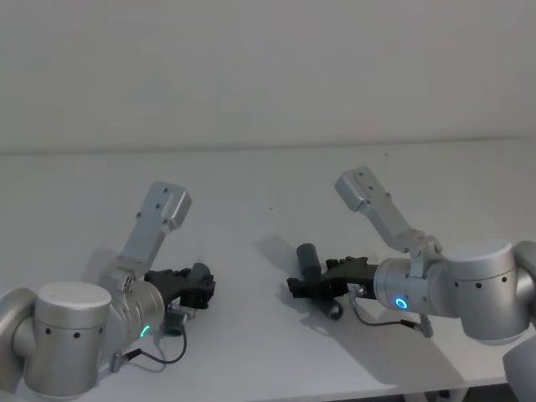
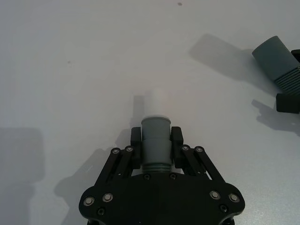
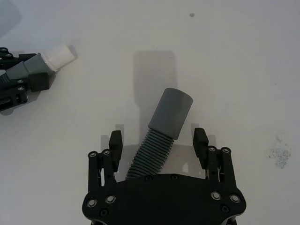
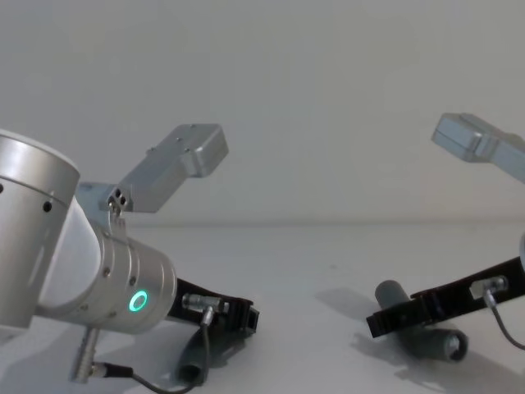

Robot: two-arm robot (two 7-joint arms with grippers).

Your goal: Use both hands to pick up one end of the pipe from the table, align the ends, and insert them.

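Below the bare wall, on the table, left gripper is pinching white-tipped pipe; right gripper is standing open

Head high, chest low, wrists close; shared table.

Left gripper pinched tight, low — right gripper spread wide.

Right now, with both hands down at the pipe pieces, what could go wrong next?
The right hand is open around the ribbed grey piece, which sits nearer one finger; closing may shove or twist it instead of clamping it squarely. The left hand is shut on the white-tipped piece close behind its white tip, so the hands may bump when joining.
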